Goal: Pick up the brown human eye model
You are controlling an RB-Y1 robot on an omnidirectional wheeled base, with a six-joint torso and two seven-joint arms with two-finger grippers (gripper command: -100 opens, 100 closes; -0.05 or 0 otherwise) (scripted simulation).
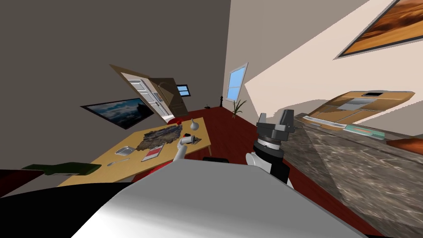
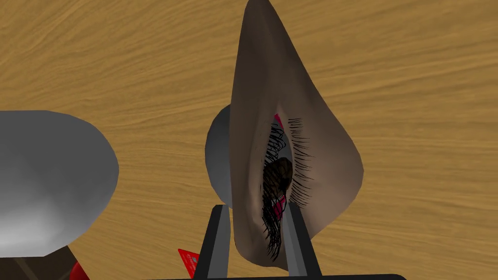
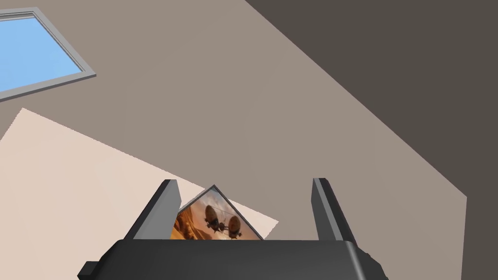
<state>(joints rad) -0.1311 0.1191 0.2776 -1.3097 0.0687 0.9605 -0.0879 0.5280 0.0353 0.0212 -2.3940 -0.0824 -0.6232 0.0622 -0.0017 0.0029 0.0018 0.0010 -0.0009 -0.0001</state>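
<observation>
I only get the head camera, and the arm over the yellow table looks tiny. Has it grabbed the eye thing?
Observer: Yes. In the left wrist view the left end effector has its fingers pressed on both sides of the eye model's near end.
Operator: What does the eye look like up close?
Observer: It has a brownish lid shaped like a leaf, black lashes, a brown iris in the slit and a grey ball behind it.
</observation>
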